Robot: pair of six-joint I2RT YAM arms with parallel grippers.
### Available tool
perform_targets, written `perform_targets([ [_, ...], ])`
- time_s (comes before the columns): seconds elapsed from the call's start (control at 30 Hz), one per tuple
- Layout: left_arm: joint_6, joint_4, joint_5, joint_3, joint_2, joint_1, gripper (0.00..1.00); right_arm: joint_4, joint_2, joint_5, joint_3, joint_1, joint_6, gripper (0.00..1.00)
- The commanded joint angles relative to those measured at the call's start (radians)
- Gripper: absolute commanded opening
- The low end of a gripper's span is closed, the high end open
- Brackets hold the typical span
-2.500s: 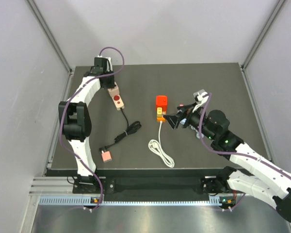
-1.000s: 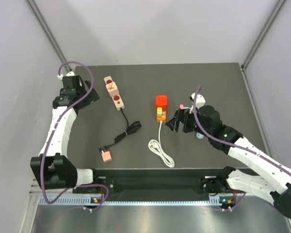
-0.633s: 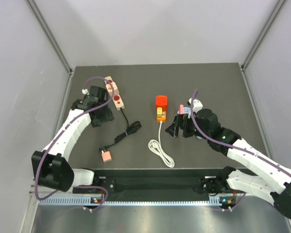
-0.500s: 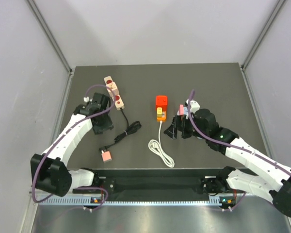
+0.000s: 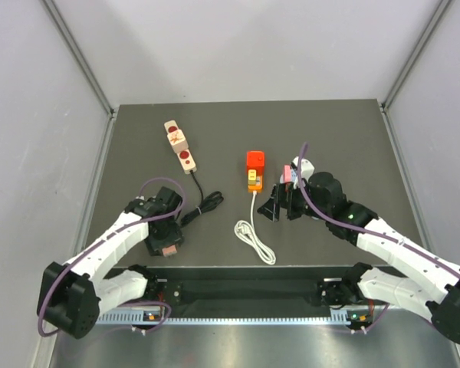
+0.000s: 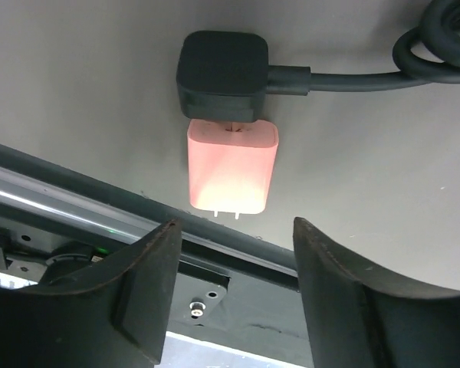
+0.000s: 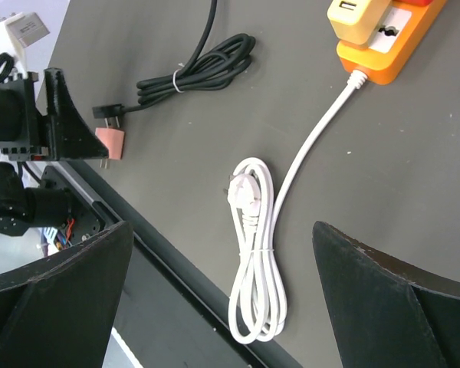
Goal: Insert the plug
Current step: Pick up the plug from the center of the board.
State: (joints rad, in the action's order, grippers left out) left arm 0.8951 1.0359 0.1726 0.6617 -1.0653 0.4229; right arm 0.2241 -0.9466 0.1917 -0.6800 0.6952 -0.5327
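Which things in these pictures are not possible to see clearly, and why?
Top external view: whether the plug is seated in the orange power strip; its own body hides the pins.
Top external view: the pink adapter, mostly covered by the left gripper.
Right wrist view: the plug, cut off by the top edge.

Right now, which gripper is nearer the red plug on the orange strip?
Right. The right gripper sits just right of the red plug, slightly nearer the bases; the left gripper hovers far to its left, over the pink adapter.
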Motion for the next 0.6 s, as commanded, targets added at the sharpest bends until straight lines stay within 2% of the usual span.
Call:
perform_targets([
  [0.0, 0.039, -0.014, 0.007, 0.016, -0.039, 0.013, 0.67, -0.04, 0.012, 0.028, -0.016, -0.01, 0.022, 1.0],
  [0.1, 0.042, -0.054, 0.008, 0.003, -0.068, 0.013, 0.67, -0.032, 0.023, 0.031, -0.02, -0.01, 0.02, 1.0],
  [0.17, 0.051, -0.074, 0.008, -0.002, -0.087, 0.013, 0.62, -0.031, 0.032, 0.032, -0.021, -0.01, 0.019, 1.0],
  [0.3, 0.077, -0.099, 0.057, -0.013, -0.131, 0.013, 0.59, -0.017, 0.057, 0.031, -0.027, -0.01, 0.028, 1.0],
  [0.37, 0.099, -0.096, 0.093, 0.002, -0.172, 0.013, 0.53, -0.015, 0.068, 0.023, -0.021, -0.01, 0.036, 1.0],
  [0.4, 0.094, -0.106, 0.073, 0.021, -0.185, 0.013, 0.47, -0.015, 0.072, 0.017, -0.02, -0.01, 0.039, 1.0],
  [0.43, 0.091, -0.108, 0.065, 0.029, -0.197, 0.013, 0.46, -0.014, 0.071, 0.018, -0.02, -0.01, 0.04, 1.0],
  [0.57, 0.091, -0.114, 0.074, 0.039, -0.209, 0.014, 0.48, 0.017, 0.062, 0.023, -0.042, -0.01, 0.037, 1.0],
])
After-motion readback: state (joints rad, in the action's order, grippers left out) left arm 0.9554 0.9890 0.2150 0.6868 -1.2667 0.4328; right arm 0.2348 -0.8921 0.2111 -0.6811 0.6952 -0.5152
